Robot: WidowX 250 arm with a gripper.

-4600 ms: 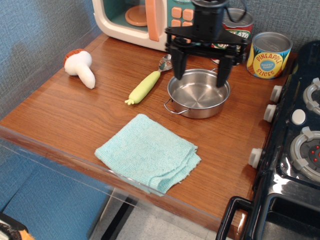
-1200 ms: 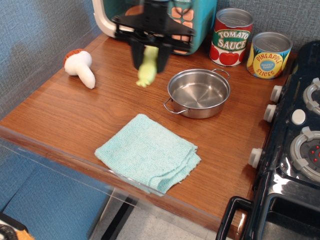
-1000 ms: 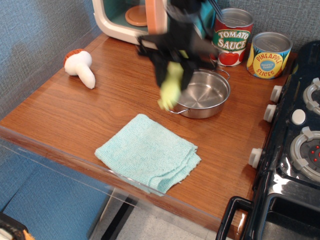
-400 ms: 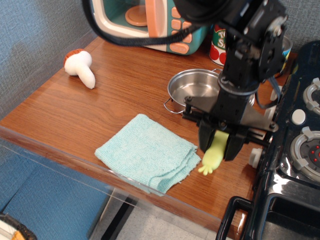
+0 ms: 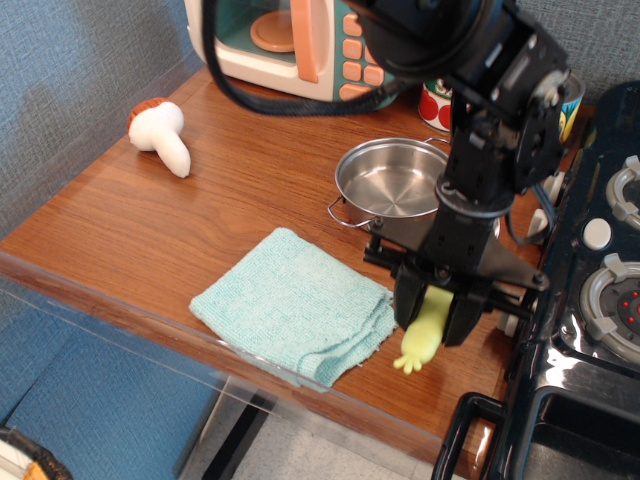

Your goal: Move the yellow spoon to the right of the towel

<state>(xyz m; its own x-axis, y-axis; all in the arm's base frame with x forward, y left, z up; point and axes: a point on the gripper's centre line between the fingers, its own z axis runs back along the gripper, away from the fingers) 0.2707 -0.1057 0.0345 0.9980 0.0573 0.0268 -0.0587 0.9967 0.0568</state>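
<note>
Pincer pointing down, gripping yellow spoon.

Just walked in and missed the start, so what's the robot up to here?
The arm's end effector is gripping a yellow spoon by its handle and holding it low over the wooden counter, just right of the teal towel. The spoon's nubbed end points down toward the counter's front edge; whether it touches the wood is hard to tell. A steel pot sits behind, and a toy mushroom lies at the far left.
</note>
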